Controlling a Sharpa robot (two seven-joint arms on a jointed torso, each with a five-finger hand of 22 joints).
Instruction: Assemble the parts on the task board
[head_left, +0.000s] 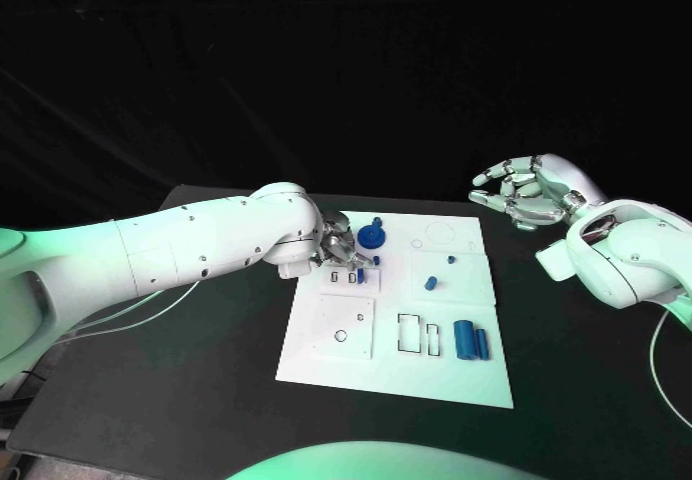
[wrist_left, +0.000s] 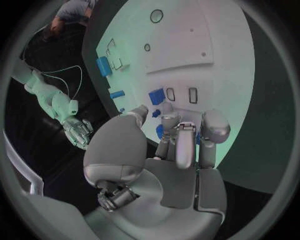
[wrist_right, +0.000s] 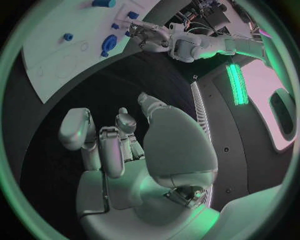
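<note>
The white task board (head_left: 378, 362) lies in the middle of the table. My left hand (head_left: 338, 246) hovers over its far left corner, fingers stretched out, thumb apart, nothing between them. Just beside the fingertips sits a round blue part (head_left: 374, 237), partly hidden behind the fingers (wrist_left: 178, 145) in the left wrist view. A small blue piece (head_left: 355, 274) stands close under the hand. Two small blue pieces (head_left: 431, 284) lie mid-board and two blue cylinders (head_left: 466, 340) lie near the right edge. My right hand (head_left: 526, 191) is raised off the board's far right corner, fingers loosely curled, empty.
Outlined slots (head_left: 411, 335) and a square recess (head_left: 346, 326) mark the board's near half, with a ring outline (head_left: 440, 233) at the far right. Bare black table (head_left: 188, 400) surrounds the board. A thin cable (head_left: 144, 305) hangs under my left arm.
</note>
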